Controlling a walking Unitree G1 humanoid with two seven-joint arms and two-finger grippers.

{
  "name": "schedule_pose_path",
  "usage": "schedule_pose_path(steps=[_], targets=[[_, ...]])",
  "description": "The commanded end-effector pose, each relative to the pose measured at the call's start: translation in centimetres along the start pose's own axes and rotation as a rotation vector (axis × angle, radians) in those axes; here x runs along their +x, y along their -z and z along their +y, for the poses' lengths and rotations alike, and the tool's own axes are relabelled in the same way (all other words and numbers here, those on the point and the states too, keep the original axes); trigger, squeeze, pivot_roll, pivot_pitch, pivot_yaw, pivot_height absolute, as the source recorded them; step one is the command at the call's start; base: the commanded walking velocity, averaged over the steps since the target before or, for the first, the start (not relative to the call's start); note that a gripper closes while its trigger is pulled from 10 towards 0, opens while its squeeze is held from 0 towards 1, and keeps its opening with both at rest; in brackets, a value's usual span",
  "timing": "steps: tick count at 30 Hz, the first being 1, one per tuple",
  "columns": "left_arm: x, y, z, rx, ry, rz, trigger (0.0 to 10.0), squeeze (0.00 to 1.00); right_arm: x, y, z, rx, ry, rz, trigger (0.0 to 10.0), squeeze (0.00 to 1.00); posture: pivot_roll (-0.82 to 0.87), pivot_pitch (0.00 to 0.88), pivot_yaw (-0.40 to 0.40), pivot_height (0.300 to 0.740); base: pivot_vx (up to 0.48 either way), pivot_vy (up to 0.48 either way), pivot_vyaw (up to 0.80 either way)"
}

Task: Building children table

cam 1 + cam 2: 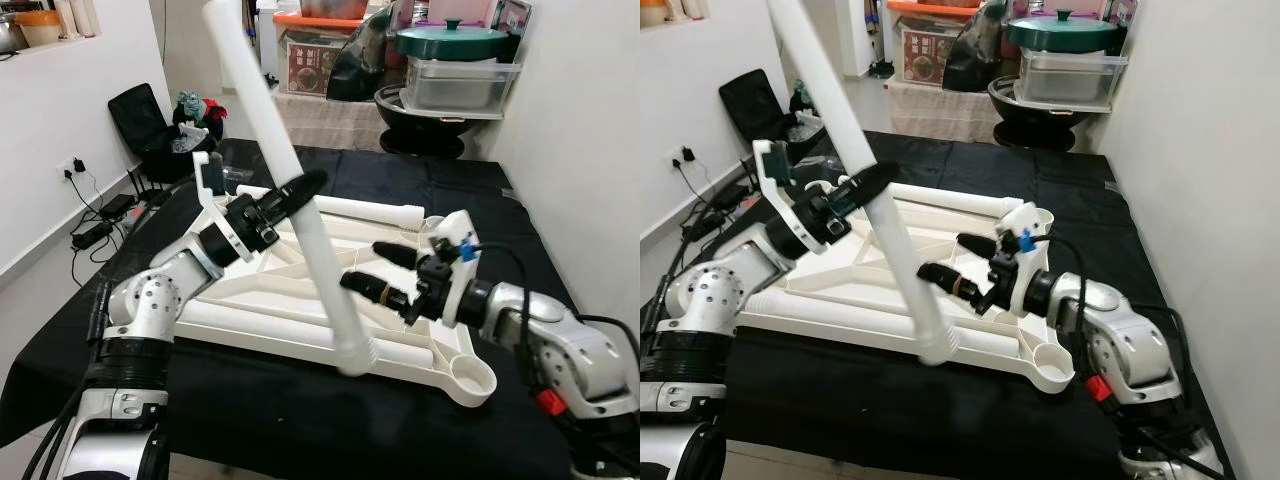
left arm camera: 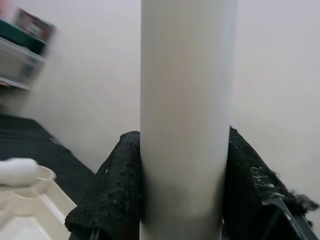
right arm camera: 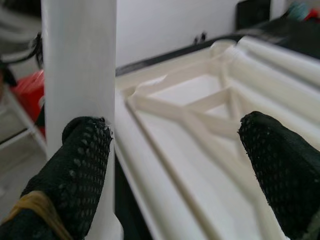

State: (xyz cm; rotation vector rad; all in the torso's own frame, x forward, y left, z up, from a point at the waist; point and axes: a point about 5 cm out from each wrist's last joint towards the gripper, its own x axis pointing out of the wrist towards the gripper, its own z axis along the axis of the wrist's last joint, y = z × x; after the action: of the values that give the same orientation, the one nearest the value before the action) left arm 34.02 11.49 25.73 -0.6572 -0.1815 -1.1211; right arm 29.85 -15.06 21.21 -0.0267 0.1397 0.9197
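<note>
- The white leg (image 2: 187, 120) is clamped between the two black pads of the left gripper (image 1: 285, 205), one pad pressed on each side of the tube, as seen in the left wrist view.
- The grip is taken about halfway along the leg; the tube is held tilted, its upper end leaning to the left and its flared lower end (image 1: 352, 358) sitting at the near edge of the tabletop (image 1: 300, 290).
- The fingers of the right gripper (image 1: 385, 270) are spread apart with nothing held; one fingertip (image 3: 82, 155) lies just beside the leg, and whether it touches cannot be told.
- The white tabletop lies upside down on a black cloth (image 1: 400, 420), its ribs facing up, with a round socket (image 1: 472, 378) at the near right corner and another (image 1: 1032, 216) at the far right corner.
- A second white leg (image 1: 350, 207) lies along the far edge of the tabletop.
- The step in hand is judged to be seating the leg in a corner socket.
- The lower end is best steadied by the right gripper while the leg is brought upright by the left.
- The end should be centred over the socket before it is pressed down, since a tilted leg is likely to jam or skid off the rim.
</note>
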Motion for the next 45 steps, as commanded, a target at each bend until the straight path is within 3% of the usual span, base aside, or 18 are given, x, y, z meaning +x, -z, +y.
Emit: schedule_pose_path(steps=[1,6,9,11,16,18,28,31,35,40,43,45], targets=[[1.0,-0.1,-0.7,0.009,0.062,0.012,1.9,0.0,0.5,0.6,0.6,0.023,-0.054,0.045,10.0,0.0,0.03,0.0,-0.034,0.74,0.0,0.0,0.0],[0.6,0.1,-0.3,0.016,0.063,0.038,1.6,0.0,0.5,-0.1,0.9,0.026,-0.091,0.015,10.0,0.0,0.02,0.0,-0.03,0.74,0.0,0.0,0.0],[0.3,0.1,-0.3,0.018,0.068,0.045,1.8,0.0,-0.2,-0.5,-0.5,0.022,-0.049,0.016,10.0,0.0,0.02,0.0,-0.031,0.74,0.0,0.0,0.0],[0.3,0.1,-0.3,0.018,0.068,0.045,1.8,0.0,-0.2,-0.5,-0.5,0.022,-0.049,0.016,10.0,0.0,0.02,0.0,-0.031,0.74,0.0,0.0,0.0],[-0.4,0.3,-0.2,0.026,0.071,0.052,1.8,0.0,-3.1,-2.0,-3.9,0.044,0.08,-0.003,10.0,0.0,0.01,0.0,-0.034,0.74,0.0,0.0,0.0],[-0.4,0.4,-0.1,0.028,0.071,0.054,1.8,0.0,-3.3,-2.1,-4.0,0.05,0.086,-0.005,10.0,0.0,0.01,0.0,-0.034,0.74,0.0,0.0,0.0],[-0.6,0.2,0.1,0.045,0.066,0.057,1.6,0.0,-4.2,-1.4,-2.8,0.077,-0.005,0.021,10.0,0.0,0.01,0.0,-0.032,0.74,0.0,0.0,0.0],[-0.6,-0.3,0.7,0.076,0.049,0.061,1.3,0.0,-4.2,-0.6,-1.1,0.115,-0.134,0.035,10.0,0.0,0.0,0.0,-0.029,0.74,0.0,0.0,0.0],[-0.6,-0.3,0.8,0.08,0.047,0.061,1.3,0.0,-4.1,-0.4,-0.7,0.122,-0.156,0.037,10.0,0.0,0.0,0.0,-0.029,0.74,0.0,0.0,0.0],[-0.3,-0.4,1.1,0.1,0.042,0.069,1.3,0.0,-2.9,0.3,0.8,0.139,-0.243,0.035,10.0,0.0,0.0,0.0,-0.025,0.74,0.0,0.0,0.0],[-0.2,-0.4,1.1,0.1,0.041,0.064,1.3,0.0,-2.6,0.5,1.0,0.143,-0.246,0.039,10.0,0.0,0.0,0.0,-0.027,0.74,0.0,0.0,0.0],[0.5,-0.5,1.2,0.103,0.041,0.048,1.0,0.0,-1.2,1.2,1.7,0.156,-0.262,0.053,10.0,0.0,0.0,0.0,-0.028,0.74,0.0,0.0,0.0]])
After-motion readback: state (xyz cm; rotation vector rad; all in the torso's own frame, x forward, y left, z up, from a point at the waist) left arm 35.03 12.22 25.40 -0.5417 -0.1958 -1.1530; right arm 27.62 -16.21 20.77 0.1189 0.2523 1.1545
